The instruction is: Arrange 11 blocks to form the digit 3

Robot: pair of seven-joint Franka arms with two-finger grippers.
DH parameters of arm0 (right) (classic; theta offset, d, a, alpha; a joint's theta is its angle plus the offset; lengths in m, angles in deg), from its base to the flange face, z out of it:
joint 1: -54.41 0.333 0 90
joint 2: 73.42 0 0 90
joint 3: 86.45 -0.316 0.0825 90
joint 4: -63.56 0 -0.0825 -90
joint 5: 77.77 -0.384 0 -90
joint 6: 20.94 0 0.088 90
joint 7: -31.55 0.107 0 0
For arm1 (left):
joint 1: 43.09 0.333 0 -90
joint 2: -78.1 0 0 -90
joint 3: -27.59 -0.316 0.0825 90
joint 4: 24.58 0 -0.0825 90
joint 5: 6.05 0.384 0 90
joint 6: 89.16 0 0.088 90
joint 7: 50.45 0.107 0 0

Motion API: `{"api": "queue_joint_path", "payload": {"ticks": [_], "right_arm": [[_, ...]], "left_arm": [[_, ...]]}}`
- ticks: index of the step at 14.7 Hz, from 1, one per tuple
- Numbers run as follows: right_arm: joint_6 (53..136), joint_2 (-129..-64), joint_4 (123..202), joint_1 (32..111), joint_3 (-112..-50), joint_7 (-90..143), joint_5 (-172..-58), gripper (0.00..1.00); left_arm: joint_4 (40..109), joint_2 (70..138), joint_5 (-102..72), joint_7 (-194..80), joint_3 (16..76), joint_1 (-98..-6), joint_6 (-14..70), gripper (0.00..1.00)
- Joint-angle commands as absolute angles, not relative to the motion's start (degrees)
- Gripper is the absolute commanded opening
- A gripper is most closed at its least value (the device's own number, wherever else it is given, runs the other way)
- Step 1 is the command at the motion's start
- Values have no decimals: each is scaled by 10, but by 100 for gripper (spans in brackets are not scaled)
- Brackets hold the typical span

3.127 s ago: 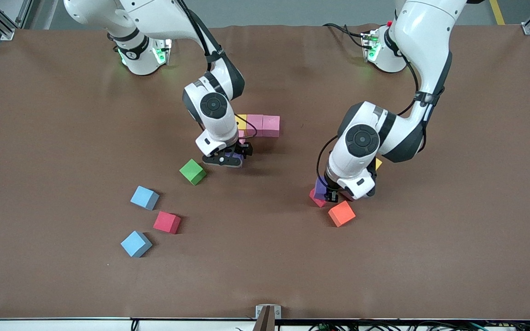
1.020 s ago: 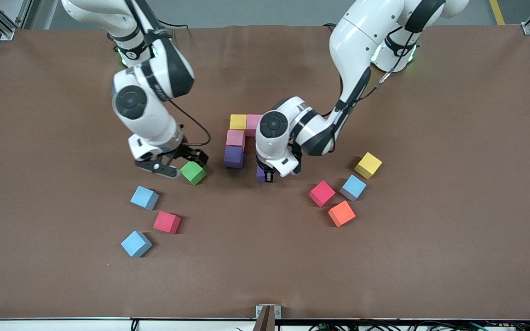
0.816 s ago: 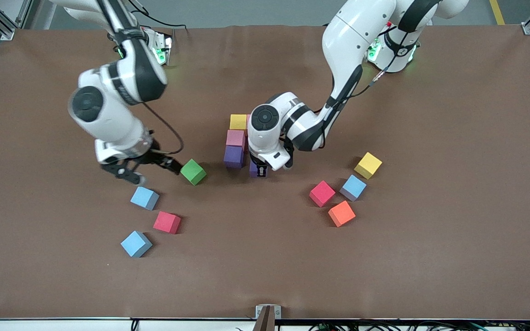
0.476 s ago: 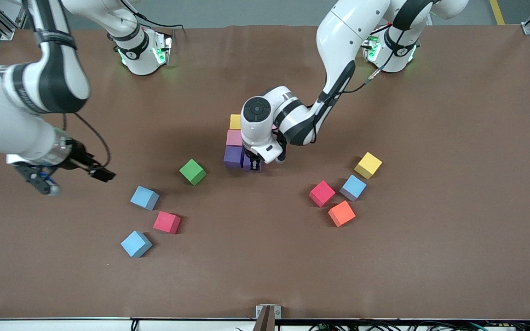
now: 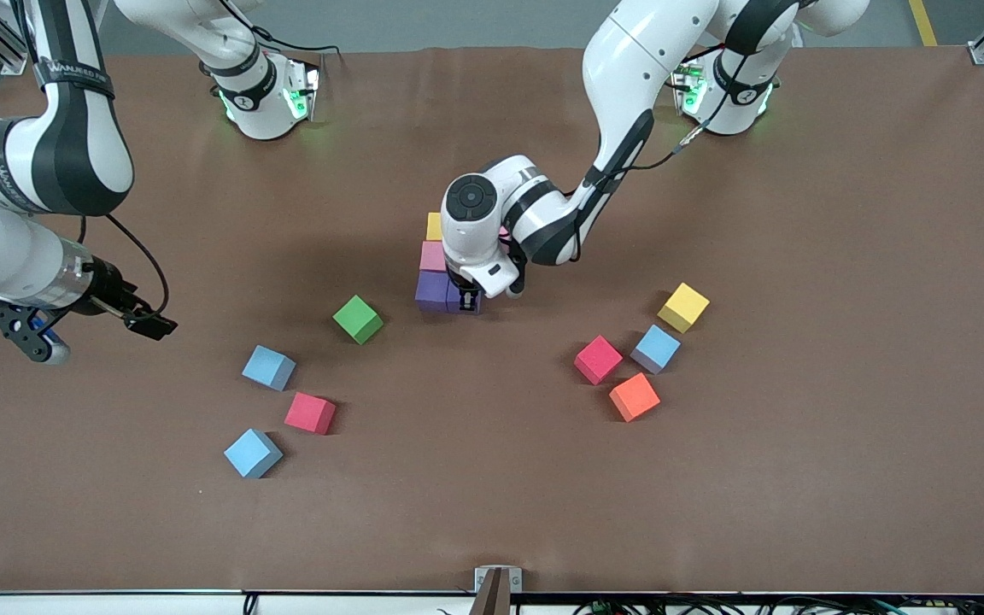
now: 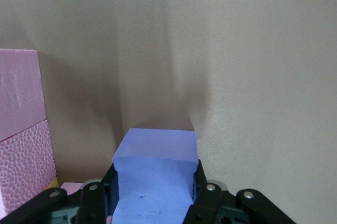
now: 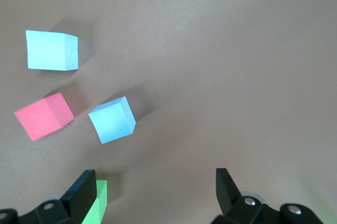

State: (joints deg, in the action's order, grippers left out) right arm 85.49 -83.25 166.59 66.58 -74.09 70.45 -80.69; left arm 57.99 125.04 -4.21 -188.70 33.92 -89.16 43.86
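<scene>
Brown table mat, loose blocks all over. Left gripper (image 5: 467, 301) is pinching a purple block (image 6: 154, 179), low beside the other purple block (image 5: 432, 290) at the half-built digit 3 (image 5: 435, 256). I'd seat it flush and square before letting go. Right gripper (image 5: 86, 329) waits, fingers spread, at the right arm's end. The wrist hides part of the figure, so the fit is hard to judge.

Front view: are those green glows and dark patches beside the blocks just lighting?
Front view: yes, green lamps glow at both arm bases, and each block casts a soft shadow, like the green block. Left wrist view: a dark shadow lies past the purple block.
</scene>
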Motion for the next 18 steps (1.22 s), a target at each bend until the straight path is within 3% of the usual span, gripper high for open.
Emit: {"api": "queue_joint_path", "payload": {"ticks": [1,2,6,10,14,18], "right_arm": [[815,-829,1645,654,-753,712,-798,100],[813,-831,1643,653,-753,714,-798,100],[828,-832,1642,628,-753,722,-801,100],[854,-845,1644,619,-753,772,-800,100],[873,-864,1645,616,-753,773,-803,100],[879,-867,1645,614,-753,775,-804,100]], "left_arm": [[586,1253,-47,-1883,335,-897,436,75],[587,1250,-47,-1883,334,-897,434,100],[601,1217,-46,-1881,335,-895,410,100],[673,1114,-48,-1834,337,-891,373,100],[736,1054,-50,-1662,337,-854,312,100],[752,1052,-52,-1494,337,-791,320,100]]}}
